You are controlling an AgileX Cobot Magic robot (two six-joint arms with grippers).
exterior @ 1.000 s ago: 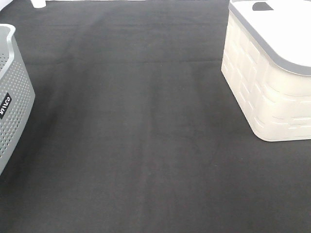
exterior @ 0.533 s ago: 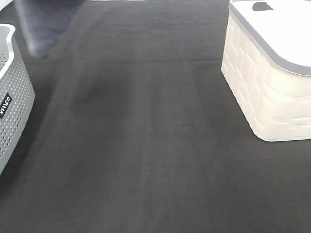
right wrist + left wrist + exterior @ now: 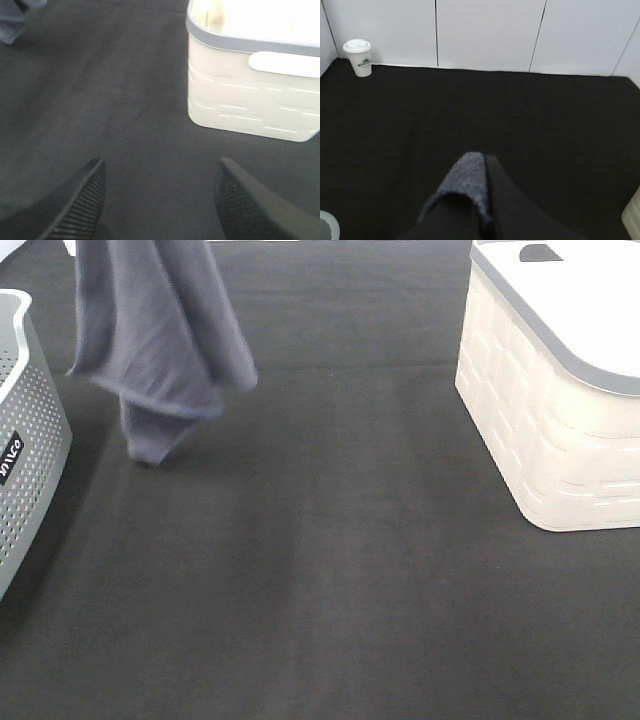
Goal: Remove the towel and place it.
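Observation:
The greyish-purple towel (image 3: 160, 340) hangs bunched in the exterior view, from above the top edge at the far left, beside the grey basket. Its lowest tip (image 3: 150, 445) is at or just above the black covering; I cannot tell which. In the left wrist view my left gripper (image 3: 482, 210) is shut on a fold of the towel (image 3: 467, 180). The left gripper itself is out of the exterior view. My right gripper (image 3: 160, 200) is open and empty, well above the black covering, with the towel's edge (image 3: 12, 22) far off in its view.
A grey perforated basket (image 3: 25, 430) stands at the left edge. A white basket with a grey rim (image 3: 545, 410) stands at the right and shows in the right wrist view (image 3: 250, 95). A white paper cup (image 3: 359, 57) stands by the back wall.
The towel was absent a second ago, then a blur at the top left. Now it hangs well into view, lower and further right.

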